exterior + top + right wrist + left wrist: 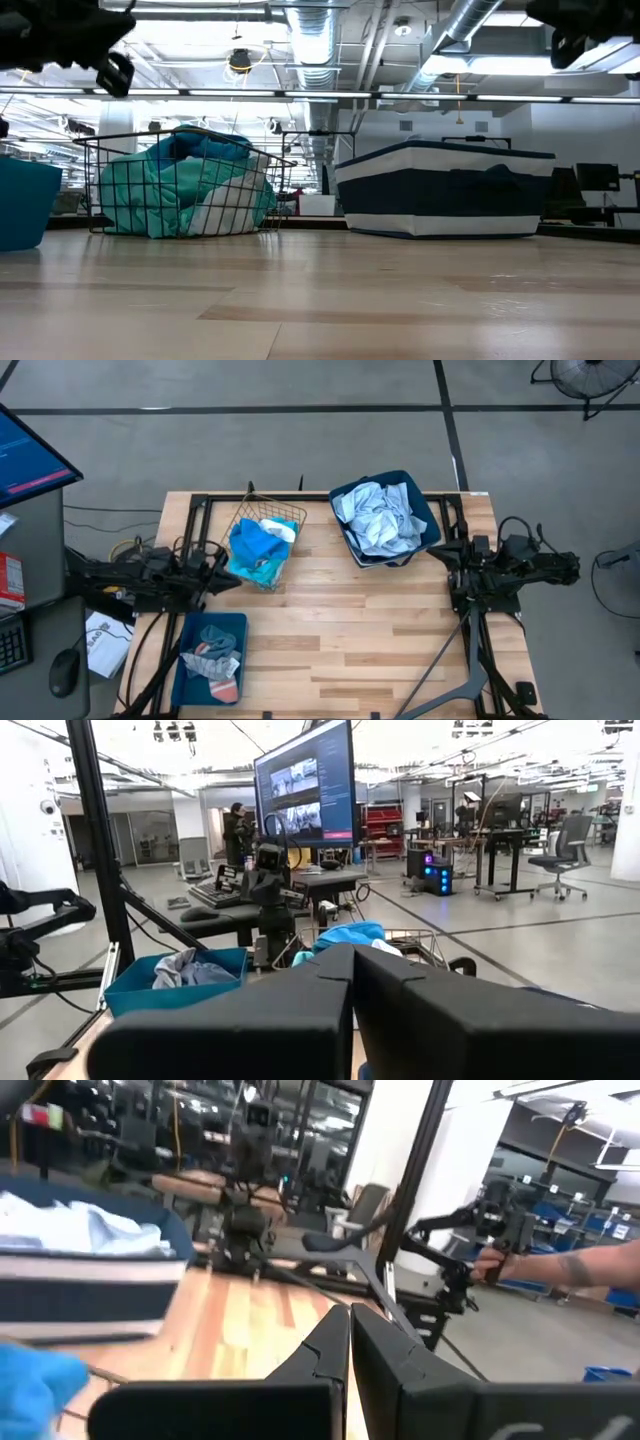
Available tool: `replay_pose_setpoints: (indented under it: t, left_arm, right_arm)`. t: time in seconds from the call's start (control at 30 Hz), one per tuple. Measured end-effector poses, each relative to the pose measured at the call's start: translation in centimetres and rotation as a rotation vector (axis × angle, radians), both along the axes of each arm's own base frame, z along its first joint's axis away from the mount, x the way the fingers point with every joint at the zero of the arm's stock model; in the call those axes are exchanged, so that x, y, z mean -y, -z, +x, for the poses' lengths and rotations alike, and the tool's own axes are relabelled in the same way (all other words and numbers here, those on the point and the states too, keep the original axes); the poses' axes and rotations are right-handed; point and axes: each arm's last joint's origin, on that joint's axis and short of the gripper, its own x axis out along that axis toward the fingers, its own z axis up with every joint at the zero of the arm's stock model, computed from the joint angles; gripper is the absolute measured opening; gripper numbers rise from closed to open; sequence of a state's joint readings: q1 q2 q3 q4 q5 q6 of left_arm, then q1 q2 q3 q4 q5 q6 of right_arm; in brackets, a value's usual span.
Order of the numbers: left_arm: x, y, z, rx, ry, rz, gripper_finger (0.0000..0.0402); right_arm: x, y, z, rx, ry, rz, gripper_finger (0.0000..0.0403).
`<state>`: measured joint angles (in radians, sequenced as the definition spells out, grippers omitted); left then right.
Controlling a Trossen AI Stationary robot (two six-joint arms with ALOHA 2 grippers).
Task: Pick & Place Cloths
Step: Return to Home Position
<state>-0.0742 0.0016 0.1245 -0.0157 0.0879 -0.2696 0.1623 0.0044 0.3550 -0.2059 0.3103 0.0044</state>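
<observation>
Bright blue, turquoise and white cloths fill a wire basket at the table's far left; it also shows in the low view. Pale blue-grey cloths lie heaped in the navy fabric bin. Grey and coral socks rest in the teal tray at the near left. My left gripper is shut and empty beside the basket's left side. Just right of the bin, my right gripper is shut and empty too.
Bare wooden tabletop spreads across the middle and near right. A desk with a monitor and a mouse stands left of the table. A person's forearm shows in the room beyond the table.
</observation>
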Motion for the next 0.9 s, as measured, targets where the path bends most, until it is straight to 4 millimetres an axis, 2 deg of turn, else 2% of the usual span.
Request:
replay_pose_setpoints:
  t: [0.2, 0.37, 0.7, 0.9]
  left_arm:
    - [0.0, 1.8, 0.6, -0.028, 0.0, -0.041, 0.0]
    - [0.0, 3.1, 1.0, -0.033, -0.034, -0.019, 0.0]
    - [-0.1, 3.2, 1.0, -0.027, -0.076, 0.049, 0.0]
    - [-0.1, 3.1, 1.0, -0.026, -0.078, 0.048, 0.0]
  right_arm:
    - [0.0, 0.6, 0.1, -0.058, 0.002, 0.005, 0.0]
    - [-0.1, 2.1, 0.8, -0.083, -0.003, 0.075, 0.0]
    - [-0.1, 6.7, 2.2, -0.184, 0.09, 0.382, 0.0]
    - [-0.1, 7.6, 2.2, -0.24, 0.095, 0.404, 0.0]
